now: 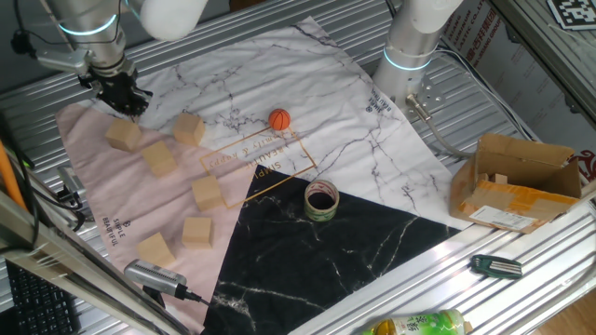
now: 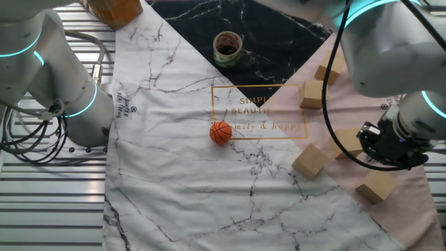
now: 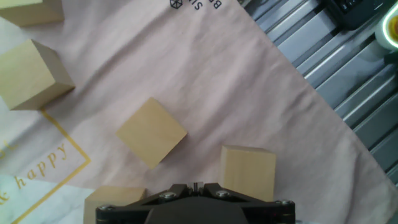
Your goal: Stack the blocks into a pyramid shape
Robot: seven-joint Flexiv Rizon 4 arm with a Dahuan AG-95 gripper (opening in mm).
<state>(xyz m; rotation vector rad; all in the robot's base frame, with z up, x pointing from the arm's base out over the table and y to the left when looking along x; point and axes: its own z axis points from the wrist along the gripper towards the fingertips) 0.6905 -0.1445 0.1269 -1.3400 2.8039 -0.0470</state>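
We've got our end effector (image 1: 124, 99) hovering above the pink corner of the surface (image 1: 93, 177), nothing in its grip, though how wide it stands we cannot tell. Below and to one side sits the nearest block (image 1: 123, 134), and we judge that's the target. The other blocks (image 1: 207, 193) lie loose, apart, all unstacked. Orange ball (image 1: 279, 119) and tape roll (image 1: 321, 199) sit well clear, blocking nothing
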